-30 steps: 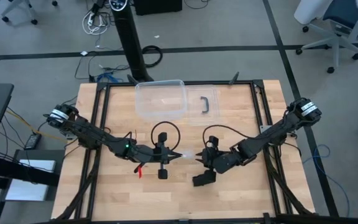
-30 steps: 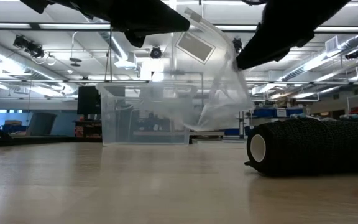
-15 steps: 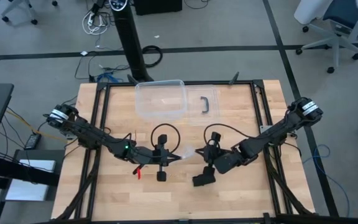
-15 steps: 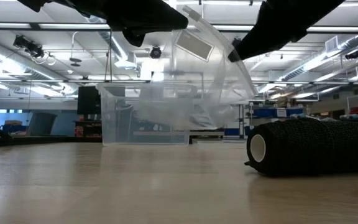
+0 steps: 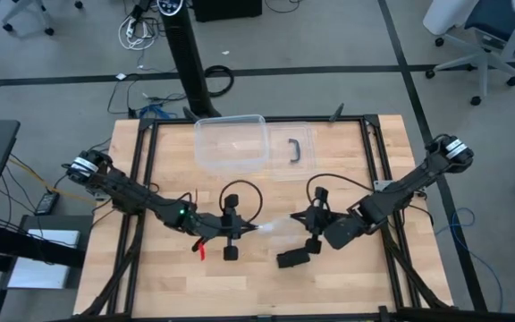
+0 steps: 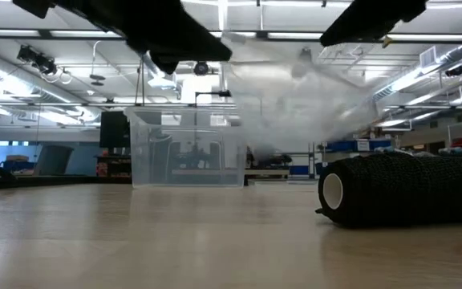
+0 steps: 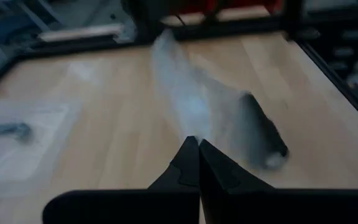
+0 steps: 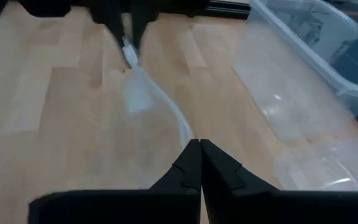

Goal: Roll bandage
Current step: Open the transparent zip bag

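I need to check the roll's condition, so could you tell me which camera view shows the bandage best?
The low view: the bandage lies on the table, close and side-on, its textured wrap and open core plain. The high view shows a small dark shape; the left wrist view, a blurred roll; the right wrist view, nothing.

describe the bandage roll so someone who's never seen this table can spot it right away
On the light wooden table, look at the near-middle area, just below the right gripper. There lies the bandage, a small matte black fabric cylinder resting on its side. Unlike the clear plastic bag stretched between both grippers and the clear plastic box, it is opaque, dark and textured.
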You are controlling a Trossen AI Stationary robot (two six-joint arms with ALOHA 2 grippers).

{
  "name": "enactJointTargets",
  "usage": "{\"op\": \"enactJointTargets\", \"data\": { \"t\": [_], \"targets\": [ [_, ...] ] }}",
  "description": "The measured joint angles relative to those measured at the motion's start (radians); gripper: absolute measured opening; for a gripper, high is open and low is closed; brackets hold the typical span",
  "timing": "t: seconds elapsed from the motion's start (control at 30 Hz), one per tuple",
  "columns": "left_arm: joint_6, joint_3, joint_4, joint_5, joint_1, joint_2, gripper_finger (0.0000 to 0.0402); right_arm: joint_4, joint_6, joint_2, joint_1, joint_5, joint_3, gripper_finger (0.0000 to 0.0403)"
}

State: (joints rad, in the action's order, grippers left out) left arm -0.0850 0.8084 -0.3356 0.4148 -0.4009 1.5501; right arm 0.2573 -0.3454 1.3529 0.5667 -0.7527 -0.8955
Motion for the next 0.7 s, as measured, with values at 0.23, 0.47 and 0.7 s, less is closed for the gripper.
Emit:
{"op": "enactJointTargets", "data": {
  "t": [0.23, 0.47, 0.7],
  "targets": [
    [0.006, -0.002, -0.059, -0.004, -0.011, 0.001, 0.0, 0.078, -0.072, -0.073, 0.051, -0.003, 0.0, 0.0029],
    [0.095, -0.002, -0.245, -0.001, -0.023, 0.001, 0.0, 0.177, -0.295, -0.084, 0.183, -0.058, 0.024, 0.0119],
    [0.113, -0.001, -0.355, 0.01, -0.015, 0.001, 0.0, -0.011, -0.461, -0.063, 0.297, -0.143, 0.161, 0.016]
  ]
}}
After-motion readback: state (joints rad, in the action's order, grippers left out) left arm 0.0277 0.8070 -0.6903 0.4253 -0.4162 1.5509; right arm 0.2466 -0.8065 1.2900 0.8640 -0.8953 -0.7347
